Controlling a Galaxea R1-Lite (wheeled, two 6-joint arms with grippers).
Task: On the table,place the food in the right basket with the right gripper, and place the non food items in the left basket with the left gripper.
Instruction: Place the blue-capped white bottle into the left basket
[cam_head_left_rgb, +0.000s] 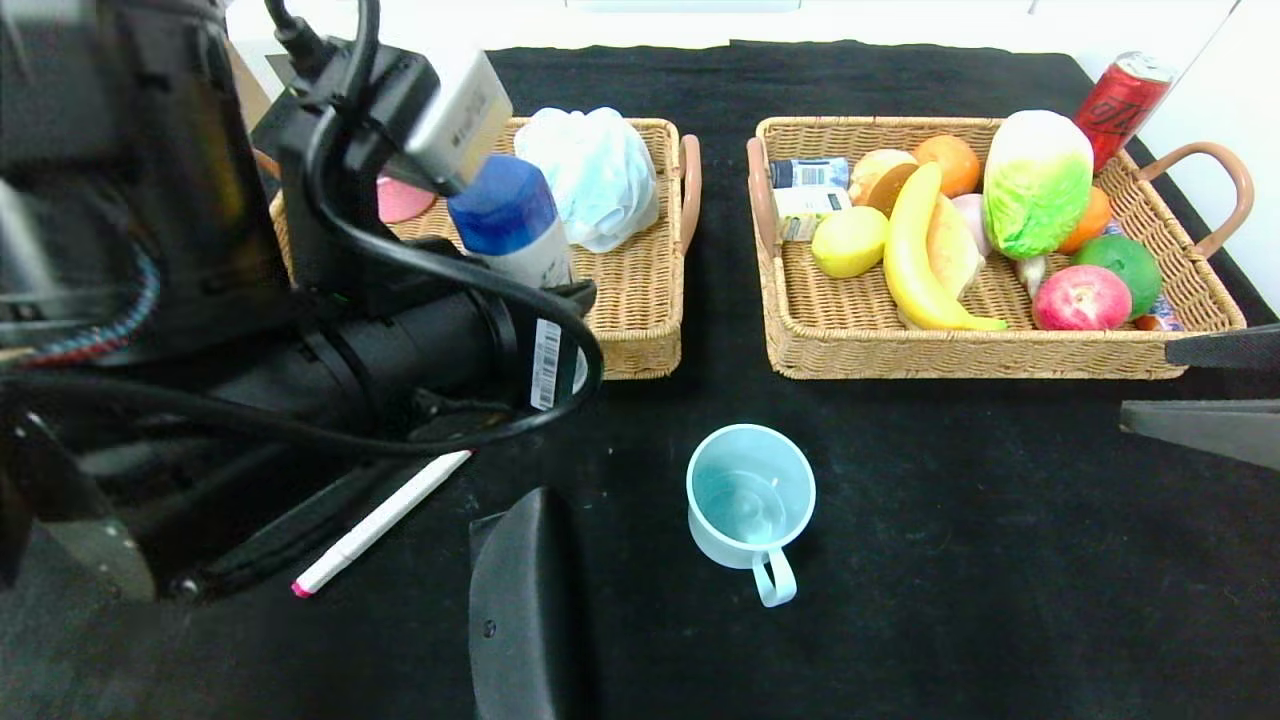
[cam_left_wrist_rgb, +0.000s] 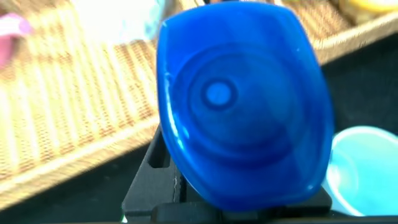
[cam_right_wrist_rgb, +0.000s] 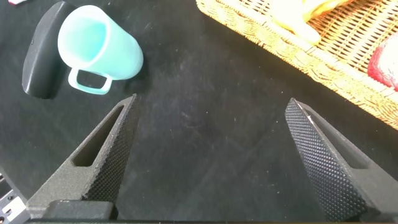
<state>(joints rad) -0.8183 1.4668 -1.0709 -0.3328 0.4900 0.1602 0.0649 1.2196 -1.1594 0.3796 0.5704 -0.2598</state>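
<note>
My left gripper (cam_head_left_rgb: 530, 275) is shut on a white bottle with a blue cap (cam_head_left_rgb: 510, 220), holding it over the front part of the left basket (cam_head_left_rgb: 640, 300). In the left wrist view the blue cap (cam_left_wrist_rgb: 242, 99) fills the frame and hides most of the gripper (cam_left_wrist_rgb: 236, 208). A light-blue bath pouf (cam_head_left_rgb: 595, 175) and a pink item (cam_head_left_rgb: 400, 200) lie in that basket. The right basket (cam_head_left_rgb: 900, 355) holds a banana (cam_head_left_rgb: 915, 260), a lemon (cam_head_left_rgb: 850, 240), a cabbage (cam_head_left_rgb: 1035, 180), an apple (cam_head_left_rgb: 1080, 298) and other food. My right gripper (cam_head_left_rgb: 1200, 385) (cam_right_wrist_rgb: 211, 124) stands open over bare cloth at the right edge.
A light-blue cup (cam_head_left_rgb: 750, 495) (cam_right_wrist_rgb: 99, 46) stands on the black cloth in front of the baskets. A white pen with a pink tip (cam_head_left_rgb: 380, 520) lies partly under my left arm. A dark rounded object (cam_head_left_rgb: 520, 600) sits at the front. A red can (cam_head_left_rgb: 1120, 100) leans in the back right corner of the right basket.
</note>
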